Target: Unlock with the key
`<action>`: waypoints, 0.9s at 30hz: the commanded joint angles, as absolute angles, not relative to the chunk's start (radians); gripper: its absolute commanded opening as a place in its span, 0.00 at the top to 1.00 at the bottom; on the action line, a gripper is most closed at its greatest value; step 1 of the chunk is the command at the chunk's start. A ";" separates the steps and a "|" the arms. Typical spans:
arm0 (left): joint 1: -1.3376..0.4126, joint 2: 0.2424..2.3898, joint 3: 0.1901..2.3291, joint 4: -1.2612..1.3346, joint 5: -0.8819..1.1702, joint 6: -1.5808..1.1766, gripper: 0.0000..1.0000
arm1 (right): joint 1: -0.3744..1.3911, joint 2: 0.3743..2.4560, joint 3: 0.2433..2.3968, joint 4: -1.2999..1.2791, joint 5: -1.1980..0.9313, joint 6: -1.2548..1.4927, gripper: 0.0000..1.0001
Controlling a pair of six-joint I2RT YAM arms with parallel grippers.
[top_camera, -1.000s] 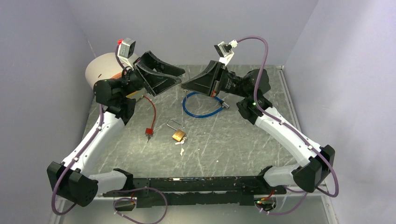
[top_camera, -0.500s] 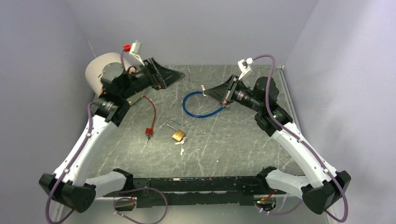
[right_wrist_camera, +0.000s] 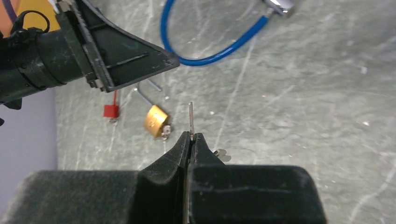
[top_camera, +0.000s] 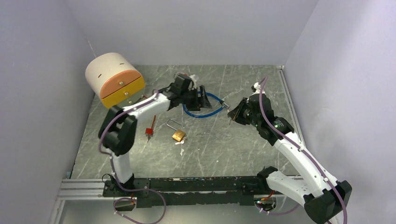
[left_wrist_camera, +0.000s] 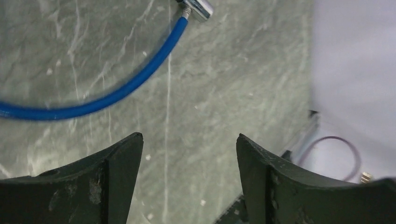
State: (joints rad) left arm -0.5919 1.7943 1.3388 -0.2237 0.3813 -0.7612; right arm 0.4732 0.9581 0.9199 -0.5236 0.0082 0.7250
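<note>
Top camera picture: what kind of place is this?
Probably a robot testing booth. A left arm and right arm are bolted to a rail at the edge of the table, plain walls box it in, and a brass padlock and blue cable lie out for practice.

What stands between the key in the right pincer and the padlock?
Nothing visible does. The right pincer holds the key above the table, and the padlock lies to its side with only bare table between them. The left pincer hangs open farther off, over the blue cable.
</note>
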 commanded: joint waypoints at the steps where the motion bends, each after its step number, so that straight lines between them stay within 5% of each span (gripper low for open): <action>1: -0.640 1.923 1.514 -0.276 0.232 -0.564 0.25 | 0.440 0.910 0.900 -0.603 0.122 0.718 1.00; 8: -0.647 2.110 1.604 -0.276 0.225 -0.448 0.37 | 0.378 0.899 0.862 -0.630 0.087 0.686 1.00; 27: -0.610 1.936 1.264 -0.360 0.159 -0.369 0.31 | 0.281 0.977 0.819 -0.567 -0.084 0.641 1.00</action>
State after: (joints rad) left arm -0.6407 2.0151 1.3575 -0.2432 0.2180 -0.4210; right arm 0.2916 0.9672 0.8318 -0.6258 -0.0383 0.6498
